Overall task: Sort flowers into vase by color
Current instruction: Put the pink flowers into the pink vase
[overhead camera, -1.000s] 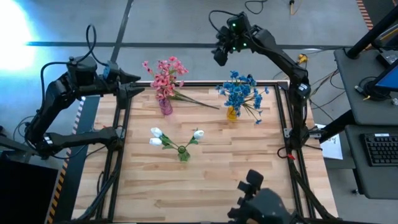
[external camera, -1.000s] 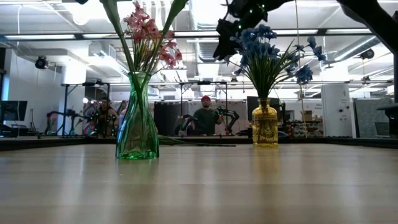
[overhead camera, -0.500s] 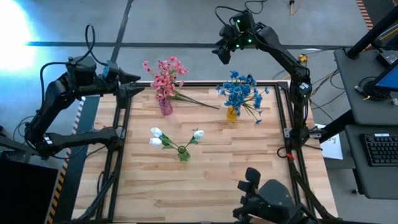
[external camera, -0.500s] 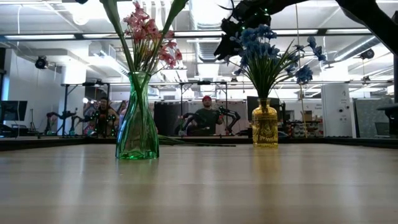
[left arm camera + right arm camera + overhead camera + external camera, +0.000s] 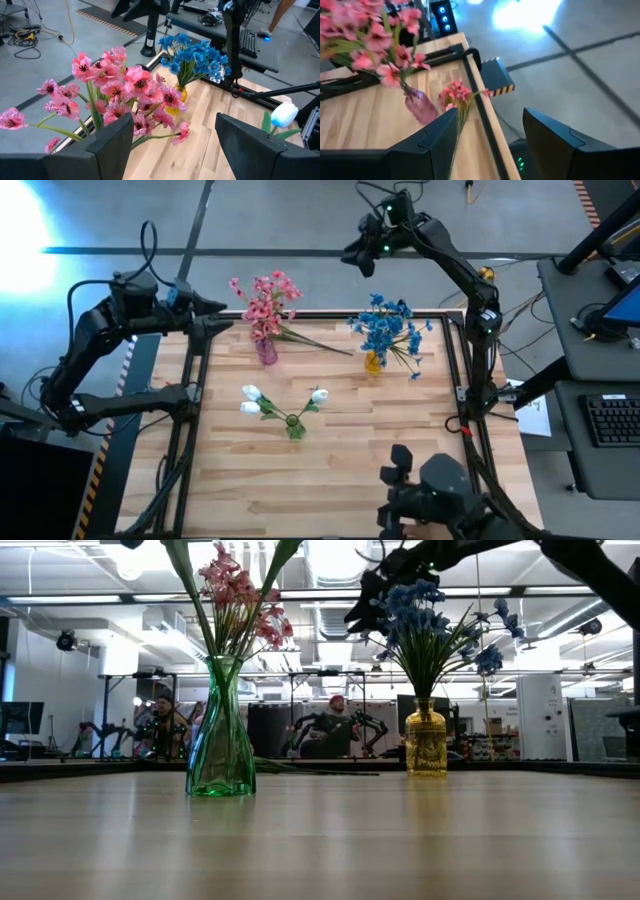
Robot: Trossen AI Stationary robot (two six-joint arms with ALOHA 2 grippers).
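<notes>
While the pink flowers stand in their vase near the table's far-left corner, one pink sprig lies loose beside it, between it and the blue bunch. White blooms sit mid-table. Left gripper waits wide and empty at the left edge; right gripper, jaws parted, empty, hangs beyond the far edge. Risk: reaching for that sprig could topple a vase.

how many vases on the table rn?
3. The pink glass vase with pink flowers stands at the far left, the amber glass vase with blue flowers at the far right, the green glass vase with white flowers nearer the middle. None appears hidden.
</notes>
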